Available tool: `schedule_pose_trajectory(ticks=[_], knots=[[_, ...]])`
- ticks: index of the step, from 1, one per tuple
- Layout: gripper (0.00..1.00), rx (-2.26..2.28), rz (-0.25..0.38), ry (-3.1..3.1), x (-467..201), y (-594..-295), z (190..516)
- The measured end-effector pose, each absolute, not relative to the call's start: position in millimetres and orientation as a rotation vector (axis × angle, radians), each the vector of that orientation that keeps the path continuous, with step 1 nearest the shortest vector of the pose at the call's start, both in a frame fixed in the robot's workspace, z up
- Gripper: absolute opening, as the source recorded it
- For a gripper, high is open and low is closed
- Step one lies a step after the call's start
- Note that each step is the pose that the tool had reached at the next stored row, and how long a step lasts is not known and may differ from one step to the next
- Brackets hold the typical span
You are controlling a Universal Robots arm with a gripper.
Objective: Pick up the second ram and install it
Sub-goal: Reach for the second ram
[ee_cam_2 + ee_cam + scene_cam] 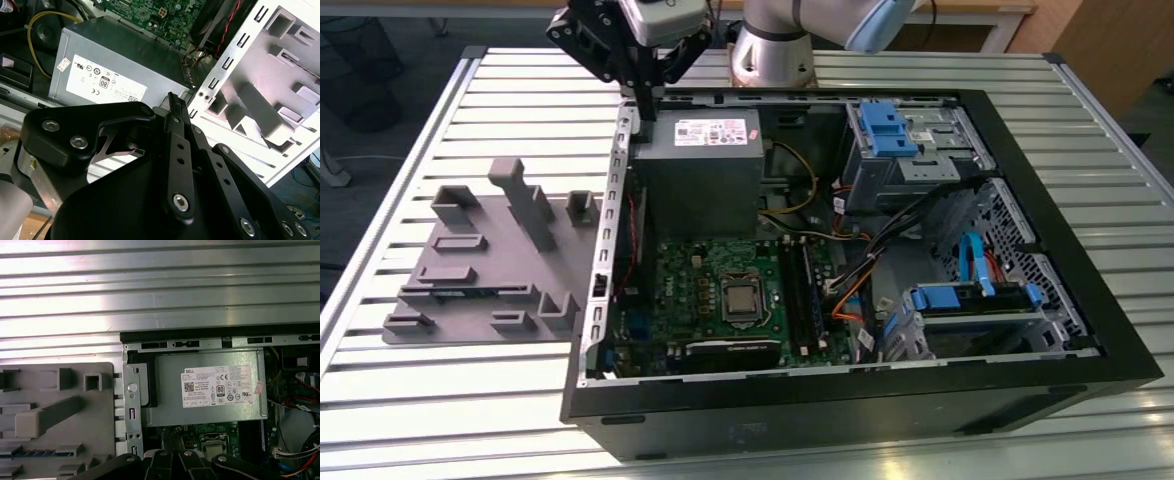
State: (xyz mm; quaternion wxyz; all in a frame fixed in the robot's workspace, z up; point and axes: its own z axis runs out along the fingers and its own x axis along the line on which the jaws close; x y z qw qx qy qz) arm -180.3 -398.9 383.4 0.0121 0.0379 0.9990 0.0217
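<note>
above the back corner of the computer case (1067,330), the tool (646,102) hangs with its fingers pressed together on nothing. the second ram (30,452) sits well apart in a slot of the grey tray (480,265). a clean pick probably needs the fingers opened wide, squared to its long faces, then a straight lift.

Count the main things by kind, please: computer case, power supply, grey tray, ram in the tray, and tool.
computer case: 1
power supply: 1
grey tray: 1
second ram, lying in the tray: 1
tool: 1
Total: 5
</note>
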Motion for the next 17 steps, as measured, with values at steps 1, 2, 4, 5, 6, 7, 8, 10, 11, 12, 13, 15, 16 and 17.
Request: schedule_pose_trajectory(ticks=[1, 2, 4, 5, 6, 7, 8, 10, 11, 12, 13, 15, 16, 17], knots=[[0.11, 0.118, 0.068, 3.114, -180.6, -398.9, 383.4], [0.11, 0.118, 0.068, 3.114, -180.9, -398.9, 383.4], [0.11, 0.118, 0.067, 3.114, -181.4, -398.9, 383.3], [0.11, 0.118, 0.068, 3.114, -181.7, -398.9, 383.3], [0.11, 0.118, 0.068, 3.114, -181.9, -398.9, 383.3], [0.11, 0.118, 0.068, 3.114, -182.2, -398.9, 383.2], [0.11, 0.118, 0.068, 3.114, -182.5, -398.9, 383.2], [0.11, 0.118, 0.068, 3.114, -183.0, -398.9, 383.2], [0.11, 0.118, 0.068, 3.114, -183.2, -398.9, 383.1], [0.11, 0.118, 0.068, 3.114, -183.5, -398.9, 383.1], [0.11, 0.118, 0.068, 3.114, -183.7, -398.9, 383.1], [0.11, 0.118, 0.068, 3.114, -184.2, -398.9, 383.0], [0.11, 0.118, 0.067, 3.114, -184.5, -398.9, 383.1], [0.11, 0.118, 0.068, 3.114, -184.7, -398.9, 383.0]])
